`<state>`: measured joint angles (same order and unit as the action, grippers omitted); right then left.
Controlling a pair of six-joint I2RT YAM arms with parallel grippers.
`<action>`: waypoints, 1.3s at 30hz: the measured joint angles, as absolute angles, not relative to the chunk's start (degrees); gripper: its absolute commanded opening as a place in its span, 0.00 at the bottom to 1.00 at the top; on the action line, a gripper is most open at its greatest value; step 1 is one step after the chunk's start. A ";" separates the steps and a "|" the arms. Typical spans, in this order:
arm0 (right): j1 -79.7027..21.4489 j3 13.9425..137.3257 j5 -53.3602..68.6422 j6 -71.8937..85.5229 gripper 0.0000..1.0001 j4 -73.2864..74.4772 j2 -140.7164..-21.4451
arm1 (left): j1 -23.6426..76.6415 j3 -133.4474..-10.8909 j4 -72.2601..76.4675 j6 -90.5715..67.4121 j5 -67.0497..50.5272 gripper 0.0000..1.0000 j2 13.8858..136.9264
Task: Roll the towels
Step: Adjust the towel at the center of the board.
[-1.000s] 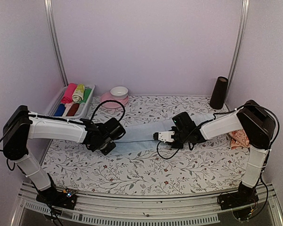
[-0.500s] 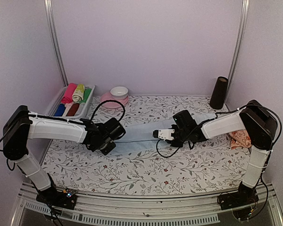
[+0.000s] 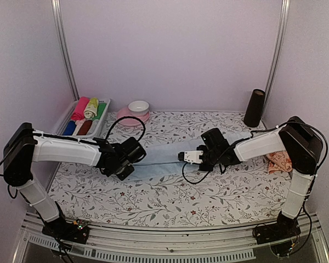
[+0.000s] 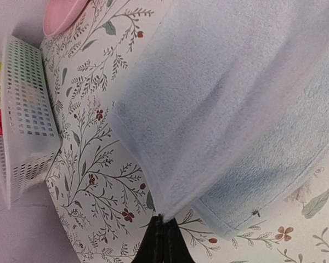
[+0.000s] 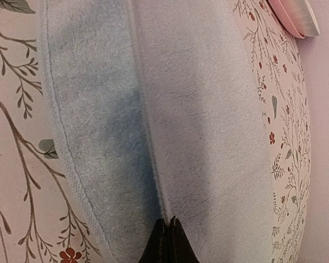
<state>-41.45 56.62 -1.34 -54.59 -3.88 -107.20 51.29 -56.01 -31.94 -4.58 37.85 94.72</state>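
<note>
Since a second ago my right hand [image 3: 180, 156] has risen very slightly at the pale blue towel [image 3: 160, 157], and its jaws, which stood slightly apart, have now come together. The left arm has not shifted at all.

The pale blue towel lies stretched out flat, left to right, on the floral sheet [image 3: 170, 198] that covers the counter, between the two arms. In the right wrist view, my right hand's fingertips are pressed tight together on a raised crease of that towel. The crease runs straight away from them along the cloth, and a hemmed edge lies just to its left. My left hand [image 4: 163, 223] is at the towel's left end, its jaws squeezed closed on a corner of the upper layer. The cloth draws to a point at the fingertips, and a lower layer with a stitched hem shows just beside it.

The peach-orange towel [image 3: 278, 161] sits crumpled well to the right of the blue towel, partly hidden behind my right arm.

Beyond the blue towel's left end stands a white basket [image 3: 61, 125] holding rolled cloths [image 3: 88, 111] in several colours. Behind the towel there is a pink dish [image 3: 126, 117] with a white bowl [image 3: 138, 106] on it. A black cylinder [image 3: 254, 108] stands upright beyond the towel's right end.
</note>
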 measured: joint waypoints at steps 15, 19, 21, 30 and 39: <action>-41.45 55.40 1.98 -57.54 0.02 0.47 -103.57 | 53.93 -56.47 -35.86 -5.61 37.60 0.00 94.74; -41.45 55.40 2.31 -58.15 0.02 1.76 -103.57 | 54.37 -56.62 -36.58 -5.63 36.49 0.00 94.76; -41.45 55.40 2.50 -58.39 0.02 2.42 -103.57 | 54.50 -56.66 -37.06 -5.63 36.07 0.00 94.89; -41.45 55.40 3.99 -59.42 0.02 4.97 -103.57 | 54.92 -56.69 -38.44 -5.63 33.76 0.00 96.16; -41.47 55.44 4.71 -59.44 0.04 6.22 -104.73 | 55.05 -56.88 -38.94 -5.61 32.12 0.00 99.48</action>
